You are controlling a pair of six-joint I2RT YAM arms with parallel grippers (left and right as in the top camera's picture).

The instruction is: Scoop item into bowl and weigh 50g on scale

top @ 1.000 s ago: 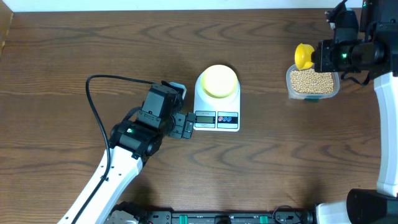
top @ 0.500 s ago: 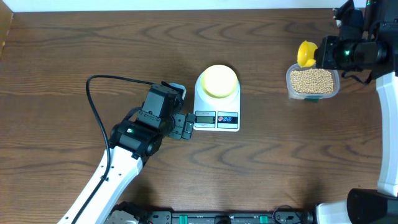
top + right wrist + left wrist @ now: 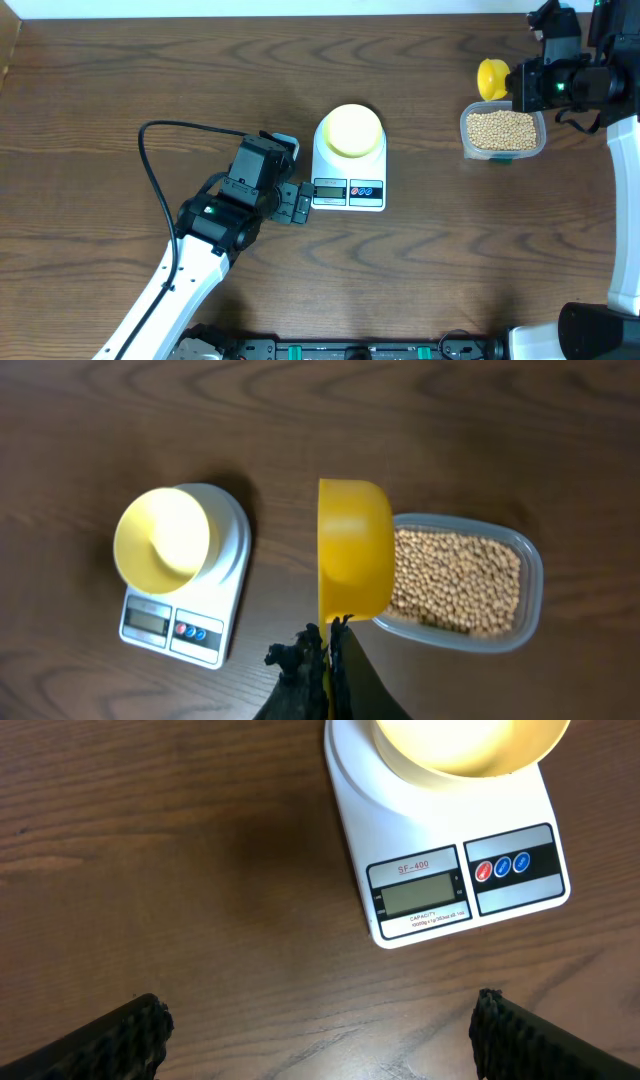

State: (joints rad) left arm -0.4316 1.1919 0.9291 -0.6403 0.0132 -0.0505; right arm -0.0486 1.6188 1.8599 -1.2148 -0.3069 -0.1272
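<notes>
The right tool [image 3: 325, 660] is clamped on the handle of a yellow spoon [image 3: 354, 550] (tipped on edge), held high above the clear tub [image 3: 532, 590] of beans [image 3: 455, 580]. The pale bowl [image 3: 352, 130] sits on the scale [image 3: 350, 192] mid-surface [image 3: 120, 80]. The left tool [image 3: 320, 1040] gapes wide and empty beside the scale.

Dark brown, wavy-grained table [image 3: 100, 80]; white scale [image 3: 378, 170] with one red and two blue buttons [image 3: 502, 867]; pale yellow bowl [image 3: 350, 130]; tan beans [image 3: 502, 130]; bright yellow spoon [image 3: 490, 78].
</notes>
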